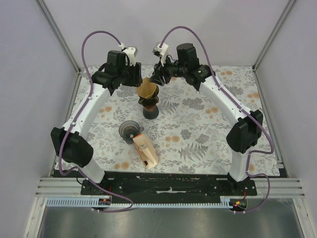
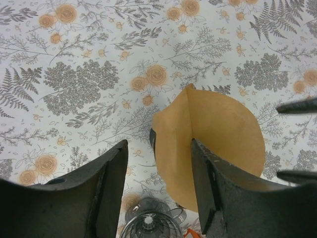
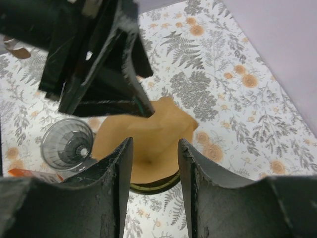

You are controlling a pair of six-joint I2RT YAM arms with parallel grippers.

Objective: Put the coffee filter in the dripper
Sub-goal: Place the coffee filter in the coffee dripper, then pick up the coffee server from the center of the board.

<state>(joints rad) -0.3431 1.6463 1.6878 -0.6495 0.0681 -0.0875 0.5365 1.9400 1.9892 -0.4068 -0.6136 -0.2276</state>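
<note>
A brown paper coffee filter [image 1: 147, 89] sits opened as a cone in the dark dripper [image 1: 150, 106] at the table's far middle. It also shows in the left wrist view [image 2: 218, 144] and the right wrist view [image 3: 148, 144], where the dripper's rim [image 3: 153, 186] shows below it. My left gripper [image 1: 136, 79] is open and empty just left of the filter; in its wrist view [image 2: 158, 183] the jaws stand wide apart. My right gripper [image 1: 158, 77] is open and empty just right of the filter, above it in its wrist view [image 3: 155, 173].
A clear glass dripper [image 1: 129, 129] with a handle stands nearer the front, also in the left wrist view [image 2: 148, 225] and the right wrist view [image 3: 67, 144]. A pack of filters [image 1: 145, 150] lies beside it on the floral tablecloth [image 1: 198, 134].
</note>
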